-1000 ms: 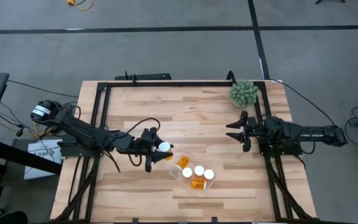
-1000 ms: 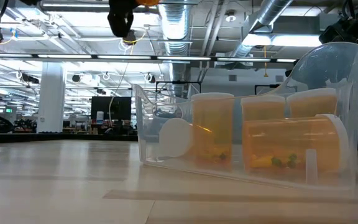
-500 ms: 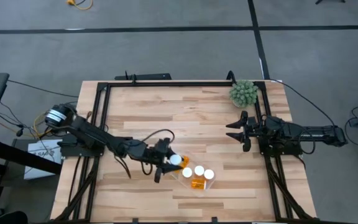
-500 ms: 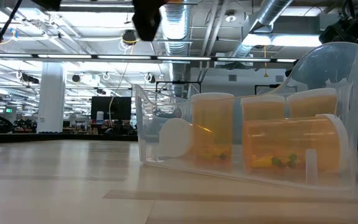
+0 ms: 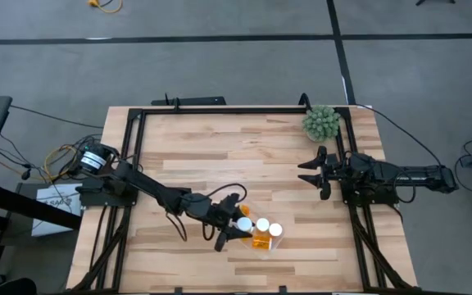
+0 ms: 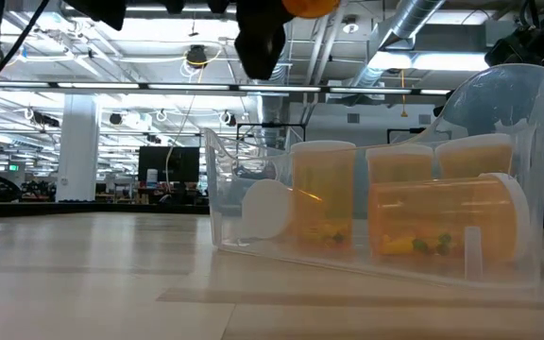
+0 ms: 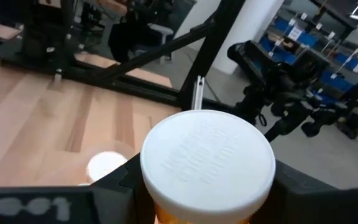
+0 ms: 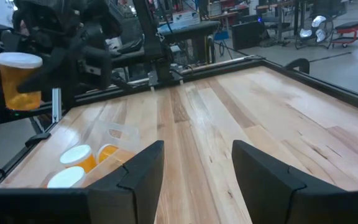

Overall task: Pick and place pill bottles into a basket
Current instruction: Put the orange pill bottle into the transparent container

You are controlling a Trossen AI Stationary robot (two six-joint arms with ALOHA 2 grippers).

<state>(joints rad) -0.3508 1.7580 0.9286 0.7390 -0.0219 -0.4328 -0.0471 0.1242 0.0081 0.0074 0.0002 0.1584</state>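
The left gripper (image 5: 234,226) was positioned over the near-left end of the basket (image 5: 262,245), its fingers pinched on a pill bottle (image 5: 243,224), white cap up. In the left wrist view that bottle (image 7: 207,165) was seen clamped betw. the two dark fingers, cap filling the centre. In the low view the held bottle (image 6: 310,7) was seen raised above the basket (image 6: 527,123), clear of its rim.

Inside the basket, two upright bottles were seen w/ white caps (image 5: 262,224) and (image 5: 275,230), plus one lying on its side (image 5: 260,241); exact count inside couldn't be made out.

The right gripper (image 5: 313,174) was parked at the table's right side, near the green plant ball (image 5: 321,122), well apart from the basket; its fingers (image 8: 138,169) were spread w/ nothing betw. them.
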